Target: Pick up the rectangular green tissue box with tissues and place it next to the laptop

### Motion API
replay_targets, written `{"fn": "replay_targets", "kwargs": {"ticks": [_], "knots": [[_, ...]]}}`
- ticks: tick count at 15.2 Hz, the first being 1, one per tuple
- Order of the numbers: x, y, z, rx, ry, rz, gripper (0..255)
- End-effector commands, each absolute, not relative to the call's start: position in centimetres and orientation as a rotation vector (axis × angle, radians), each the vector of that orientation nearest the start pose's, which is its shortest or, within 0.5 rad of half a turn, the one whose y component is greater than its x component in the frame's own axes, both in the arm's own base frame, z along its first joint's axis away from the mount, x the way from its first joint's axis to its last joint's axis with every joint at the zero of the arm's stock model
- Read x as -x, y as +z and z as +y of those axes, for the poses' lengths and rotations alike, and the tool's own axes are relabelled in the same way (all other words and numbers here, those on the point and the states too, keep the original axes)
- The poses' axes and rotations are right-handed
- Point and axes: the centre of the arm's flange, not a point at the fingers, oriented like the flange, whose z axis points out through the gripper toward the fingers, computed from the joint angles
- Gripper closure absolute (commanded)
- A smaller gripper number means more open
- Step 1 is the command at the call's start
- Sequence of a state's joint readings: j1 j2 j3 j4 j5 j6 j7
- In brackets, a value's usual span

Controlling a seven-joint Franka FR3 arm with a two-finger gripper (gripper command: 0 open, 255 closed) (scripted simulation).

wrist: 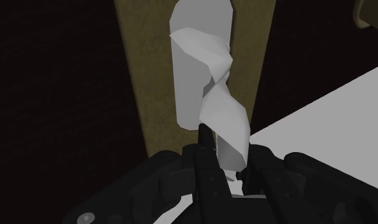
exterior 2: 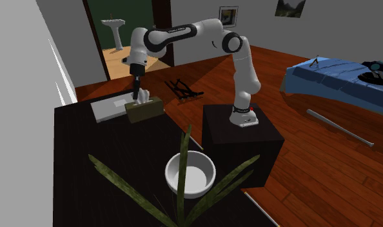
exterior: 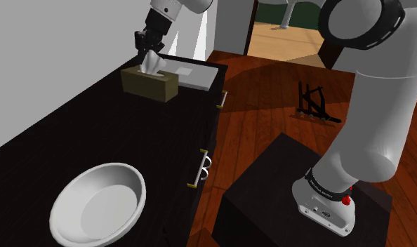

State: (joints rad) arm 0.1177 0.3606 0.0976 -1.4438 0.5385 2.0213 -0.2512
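Sitting on the dark dresser (exterior: 74, 140), a white bowl (exterior: 98, 203) lies well apart from the laptop (exterior: 196, 74). The olive tissue box (exterior: 149, 85) stands just beside the laptop, and the gripper (exterior: 147, 49) above the box pinches its white tissue (exterior: 153, 64).

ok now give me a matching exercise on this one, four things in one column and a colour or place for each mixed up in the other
Things
1. tissue box
2. bowl
3. laptop
4. gripper

Descriptions
a. black, hanging just over the tissue
b. flat pale slab, lying right beside the box
c. white and round, standing well apart from the rest
d. olive-brown and rectangular

Pairs: 1-d, 2-c, 3-b, 4-a
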Motion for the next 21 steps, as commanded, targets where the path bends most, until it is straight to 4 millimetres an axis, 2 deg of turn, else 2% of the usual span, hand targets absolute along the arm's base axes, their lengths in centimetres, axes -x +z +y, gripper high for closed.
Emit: {"fn": "replay_targets", "kwargs": {"ticks": [1, 10, 21], "knots": [[-68.7, 50.3, 14.8, 2.565, -0.294, -0.350, 255], [-76.6, 44.9, 7.0, 2.565, -0.294, -0.350, 255], [-76.6, 39.1, 7.0, 2.565, -0.294, -0.350, 255]]}}
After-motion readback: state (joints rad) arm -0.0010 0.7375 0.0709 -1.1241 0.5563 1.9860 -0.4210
